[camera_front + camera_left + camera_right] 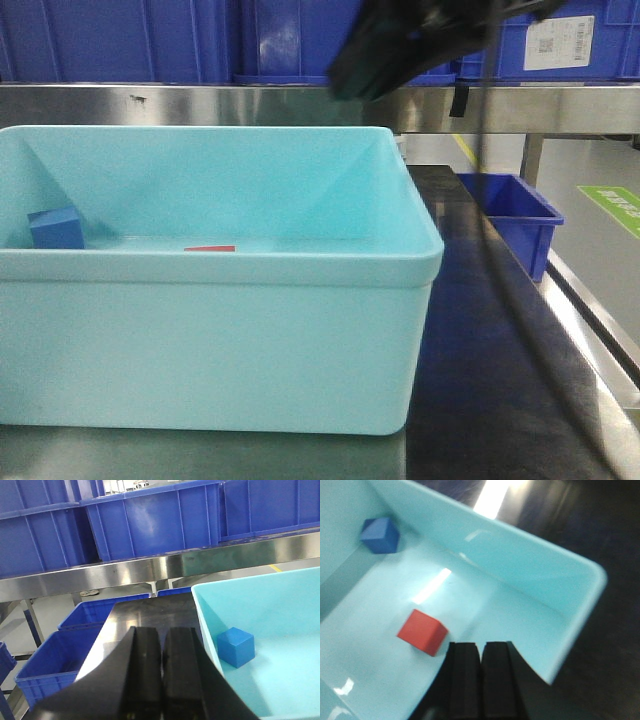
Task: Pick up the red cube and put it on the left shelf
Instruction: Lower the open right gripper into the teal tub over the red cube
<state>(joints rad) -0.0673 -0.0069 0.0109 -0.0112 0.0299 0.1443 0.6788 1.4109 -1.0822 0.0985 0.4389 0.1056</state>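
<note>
The red cube (pixel 422 631) lies on the floor of the pale turquoise tub (pixel 530 565); in the front view only its top (pixel 210 248) shows above the tub's near wall (pixel 200 340). My right gripper (pixel 481 646) is shut and empty, hanging above the tub well to the right of the red cube; its arm (pixel 400 45) shows dark at the top of the front view. My left gripper (pixel 163 630) is shut and empty, over the dark table left of the tub (pixel 260 600).
A small blue cube (pixel 56 227) sits in the tub's far left corner, also in the left wrist view (pixel 235 646) and the right wrist view (pixel 380 535). Blue bins (pixel 150 520) stand on a steel shelf (pixel 200 105) behind. More blue bins (pixel 65 650) sit low at the left, one (pixel 515 215) at the right.
</note>
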